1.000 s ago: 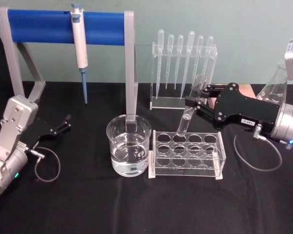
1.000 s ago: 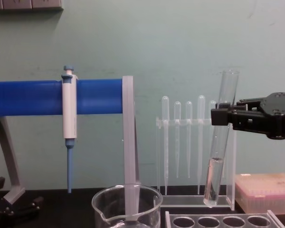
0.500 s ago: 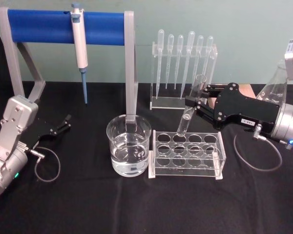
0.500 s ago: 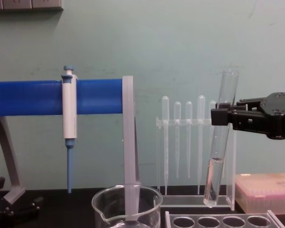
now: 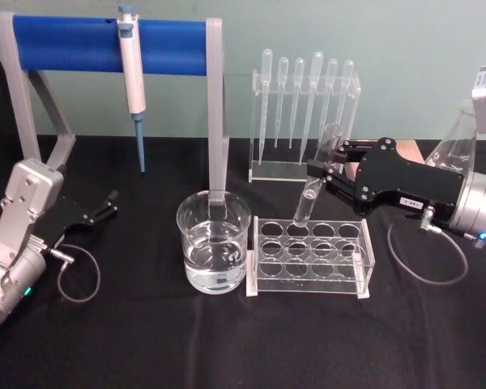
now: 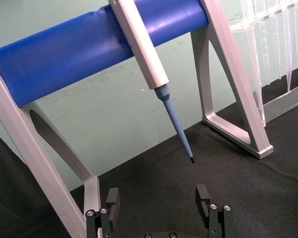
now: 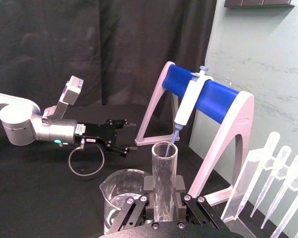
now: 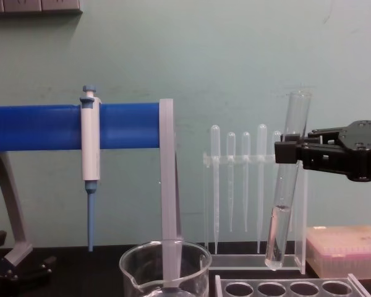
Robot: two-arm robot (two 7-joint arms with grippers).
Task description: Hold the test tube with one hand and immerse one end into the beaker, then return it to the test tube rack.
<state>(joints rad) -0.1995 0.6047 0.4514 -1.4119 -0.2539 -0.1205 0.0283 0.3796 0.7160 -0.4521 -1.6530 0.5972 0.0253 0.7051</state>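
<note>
Black right gripper point(image 5: 315, 176) clamps the slender glass test tube point(image 5: 304, 207), tilted, its rounded bottom above the clear plastic rack point(image 5: 255, 253); cylindrical glass beaker point(image 5: 214, 247) just beside; left gripper point(image 5: 108, 203) parked, fingers wide apart.

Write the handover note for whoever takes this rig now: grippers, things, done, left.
Right gripper: shut on the long clear glass test tube, held tilted, its bottom end just above the rear row of the clear plastic rack, in no hole.
Left gripper: open, idle, low over the black table at the left.
The wide clear glass beaker, part-filled with water, stands left of the rack.
Done: tube lifted; it holds some liquid. Whether it was dipped cannot be told.
Left: dip if needed, then set it in the rack.
</note>
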